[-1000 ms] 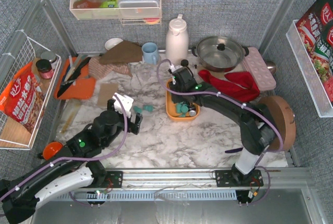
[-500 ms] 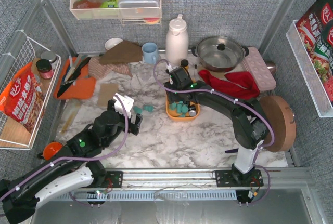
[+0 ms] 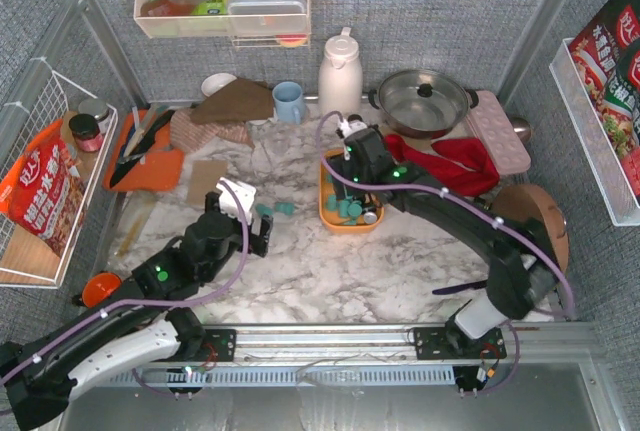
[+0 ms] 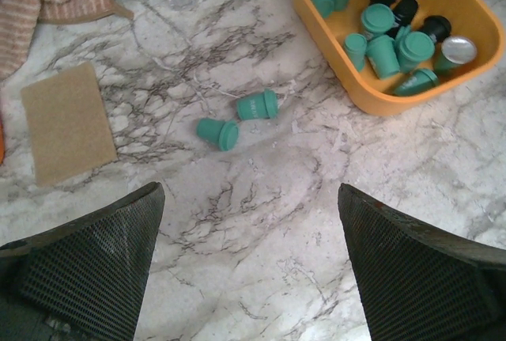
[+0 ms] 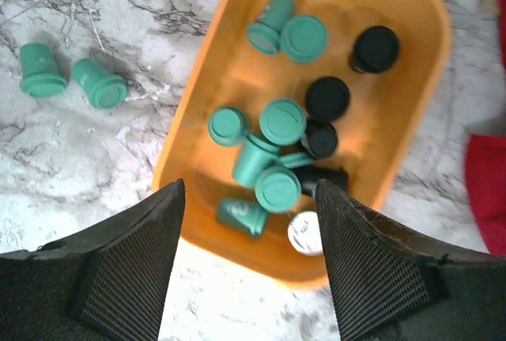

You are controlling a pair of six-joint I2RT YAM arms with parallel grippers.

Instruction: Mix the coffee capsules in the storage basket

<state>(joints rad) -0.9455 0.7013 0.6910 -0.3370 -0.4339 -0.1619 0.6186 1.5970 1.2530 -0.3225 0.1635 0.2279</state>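
While my right fingers [image 5: 118, 270] hang apart with nothing between them, the storage basket [image 5: 237, 80] sits on the worktop [image 5: 95, 167] directly below and a little ahead of them. Its long axis runs away from me, and my two tips stand roughly across its short side. The coffee capsules [image 5: 282, 122] fill its middle, teal ones toward my left and the black ones [image 5: 327, 97] toward my right, so I judge a stir has to carry one colour across into the other. My right arm is plainly the nearer one for that.

My left fingers [image 4: 87, 254] are spread wide and empty over bare marble, well short of the basket. They are closer to two stray teal capsules [image 4: 257, 105] lying on their sides just left of the basket's wall.

From above, my right wrist covers the far end of the basket, so the colour split is hard to read there. My right wrist camera shows nearly the whole floor, including one capsule [image 5: 304, 232] turned foil-up at the near rim. My left wrist camera catches only a corner of the basket, but gives the strays most clearly.
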